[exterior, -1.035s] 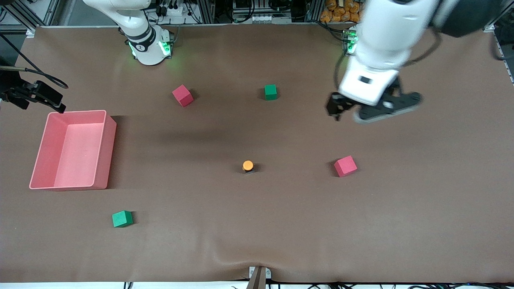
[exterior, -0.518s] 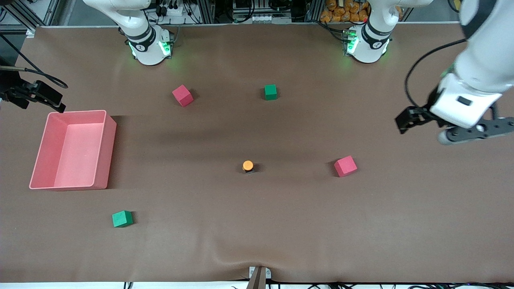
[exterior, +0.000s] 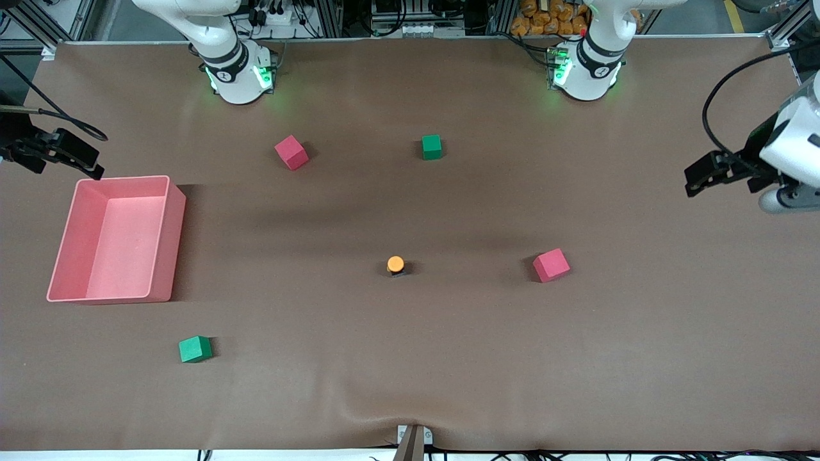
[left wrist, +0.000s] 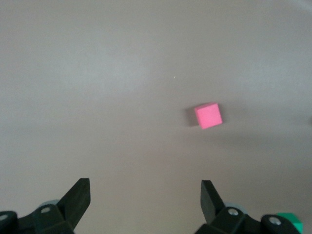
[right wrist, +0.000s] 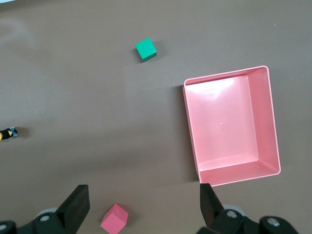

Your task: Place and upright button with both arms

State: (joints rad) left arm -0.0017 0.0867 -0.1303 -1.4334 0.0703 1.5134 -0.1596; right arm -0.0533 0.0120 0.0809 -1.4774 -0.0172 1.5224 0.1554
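While button [exterior: 396,264] sits upright mid-table — left tool [left wrist: 145,195] fingers apart over bare mat, right tool [right wrist: 144,197] apart.

The button [exterior: 396,264], a tiny black block with a round orange cap, stands upright, cap up, mid-surface, well away from the cubes.

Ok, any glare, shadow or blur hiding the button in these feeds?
Front view: even light, the button sharp, orange cap up, with a small shadow, and a soft dark band on the table above it. Left wrist view: washed out, soft, no button. Right wrist view: clear, glare inside the pink bin, the button at the picture's edge.
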